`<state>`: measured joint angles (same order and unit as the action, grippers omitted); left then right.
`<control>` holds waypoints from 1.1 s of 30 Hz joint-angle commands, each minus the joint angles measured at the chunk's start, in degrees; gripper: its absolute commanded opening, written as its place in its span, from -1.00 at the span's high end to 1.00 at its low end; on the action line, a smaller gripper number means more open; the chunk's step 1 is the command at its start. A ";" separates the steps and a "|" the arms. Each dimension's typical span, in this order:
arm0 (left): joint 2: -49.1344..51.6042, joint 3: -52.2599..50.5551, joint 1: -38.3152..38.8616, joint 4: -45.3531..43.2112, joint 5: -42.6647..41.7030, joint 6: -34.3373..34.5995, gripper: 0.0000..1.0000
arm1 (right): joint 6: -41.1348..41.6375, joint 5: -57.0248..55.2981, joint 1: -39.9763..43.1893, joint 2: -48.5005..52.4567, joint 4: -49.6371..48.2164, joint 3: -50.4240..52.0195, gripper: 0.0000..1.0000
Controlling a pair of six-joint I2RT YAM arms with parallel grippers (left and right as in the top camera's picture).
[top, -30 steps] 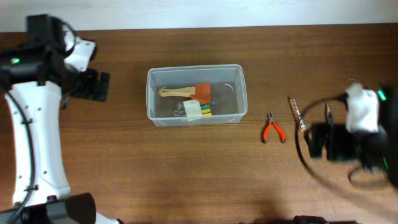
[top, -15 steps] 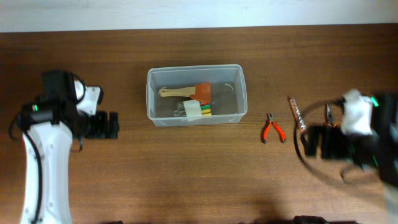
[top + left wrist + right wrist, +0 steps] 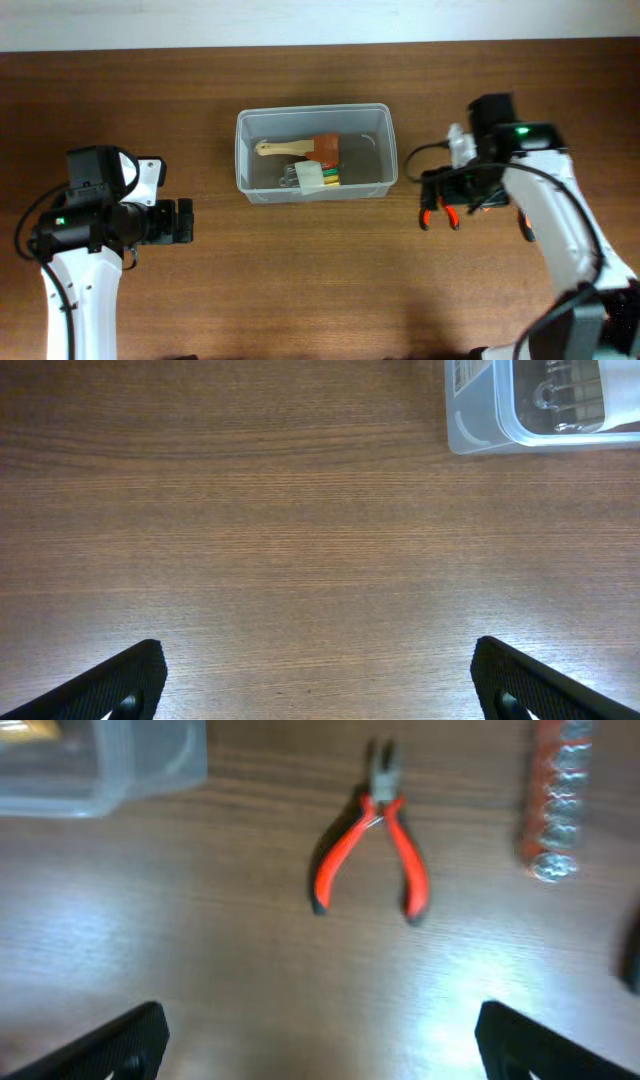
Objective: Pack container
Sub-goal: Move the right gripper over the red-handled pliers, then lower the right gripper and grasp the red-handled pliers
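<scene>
My right gripper [image 3: 320, 1022] is hovering wide open and empty over the red pliers [image 3: 381, 808] lying on the worktop [image 3: 230, 970], likely lining up a grab, since the partly packed container [image 3: 110, 770] is sitting nearby waiting for them.

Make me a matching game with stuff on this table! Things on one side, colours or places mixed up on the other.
Things:
1. container
2. pliers
3. wooden-handled tool

Colours or places:
A. red handles, lying outside the container
B. lying inside the container
C. clear plastic

Pairs: 1-C, 2-A, 3-B
</scene>
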<state>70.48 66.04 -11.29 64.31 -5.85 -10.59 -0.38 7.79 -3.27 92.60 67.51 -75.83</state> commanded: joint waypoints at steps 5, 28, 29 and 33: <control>-0.66 -0.44 -0.11 -0.31 -0.83 0.72 -0.99 | 10.01 0.28 -1.97 2.08 -10.43 9.25 -0.98; -0.66 -0.44 -0.11 -0.26 -0.85 0.72 -0.99 | 21.07 -2.47 -1.97 10.19 -18.75 12.04 -0.97; -0.66 -0.44 -0.11 -0.28 -0.85 0.72 -0.99 | 21.07 -2.47 -1.97 10.67 -19.17 12.04 -0.97; -0.66 -0.44 -0.11 -0.26 -0.85 0.72 -0.99 | 21.07 -2.47 -1.97 11.89 -20.46 12.04 -0.97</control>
<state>70.48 65.89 -11.29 64.14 -5.85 -10.55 19.77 6.44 -5.04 103.35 47.57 -64.20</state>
